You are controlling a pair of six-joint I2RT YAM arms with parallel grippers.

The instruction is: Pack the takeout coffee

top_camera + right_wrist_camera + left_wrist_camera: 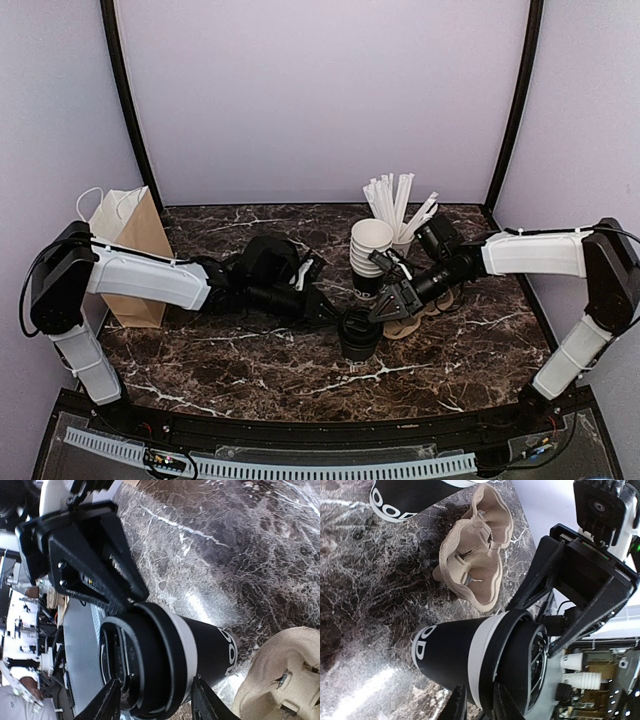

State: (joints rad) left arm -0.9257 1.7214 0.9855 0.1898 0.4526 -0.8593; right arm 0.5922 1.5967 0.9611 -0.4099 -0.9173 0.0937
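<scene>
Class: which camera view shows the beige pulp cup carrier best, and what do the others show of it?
The left wrist view: the cup carrier lies almost whole and unobstructed there. The right wrist view catches only one corner; the top view shows only its edge, mostly hidden behind the right gripper.

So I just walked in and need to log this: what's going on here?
Both arms are on the takeout coffee, a lidded black cup standing on the table. The left gripper and right gripper are at opposite sides of its lid end; whether either is clamping it is unclear. The cardboard carrier lies empty beside it, and the paper bag stands at the left edge.
</scene>
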